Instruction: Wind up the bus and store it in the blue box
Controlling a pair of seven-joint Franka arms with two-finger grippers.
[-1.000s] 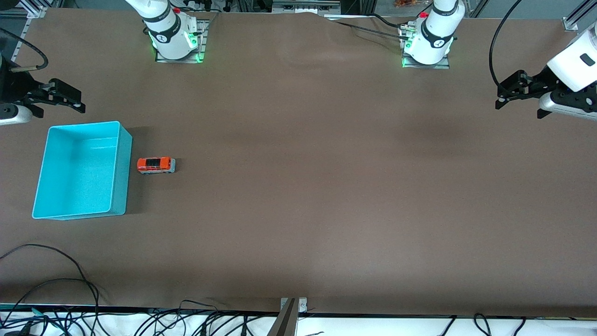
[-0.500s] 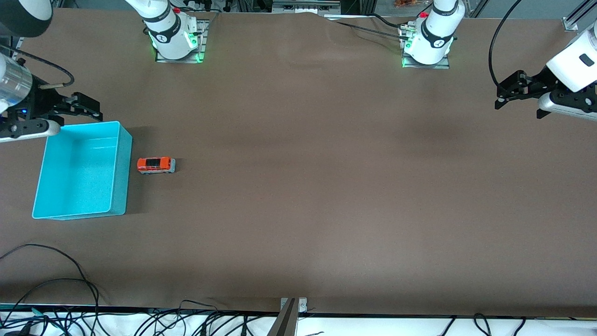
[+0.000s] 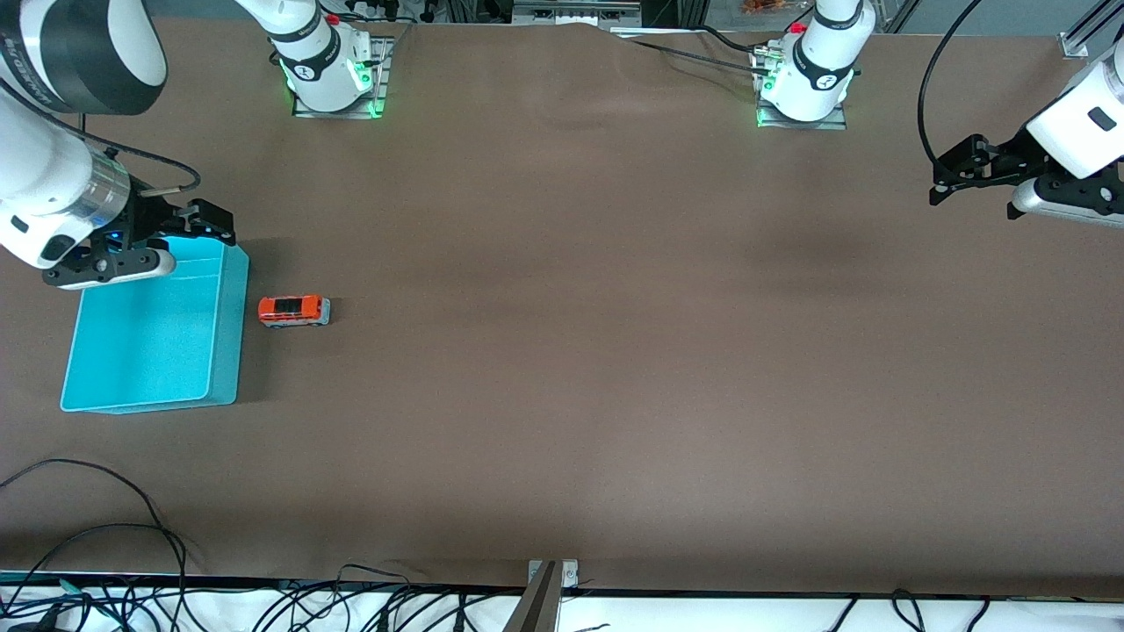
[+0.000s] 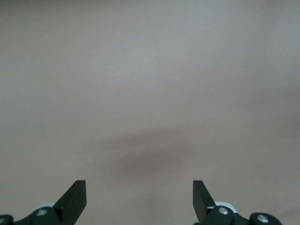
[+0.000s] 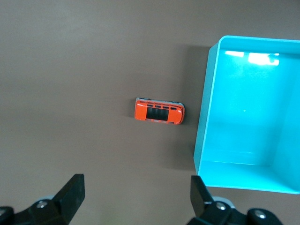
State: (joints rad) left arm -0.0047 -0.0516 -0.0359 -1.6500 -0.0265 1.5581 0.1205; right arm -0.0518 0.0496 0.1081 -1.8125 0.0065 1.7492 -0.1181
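your right gripper (image 3: 209, 226) hangs released over one blue box's (image 3: 154, 338) corner; one bus (image 3: 294, 311) sits on the table just beside the box. your left gripper (image 3: 953, 175) waits, seemingly spread.

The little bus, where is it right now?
The bus sits on the brown table right beside the blue box, at the right arm's end, with the open right gripper hovering over the box's corner.

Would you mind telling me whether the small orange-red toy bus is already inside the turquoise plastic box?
Not yet. The small orange-red toy bus stands on its wheels on the brown table beside the turquoise plastic box, whose inside looks empty.
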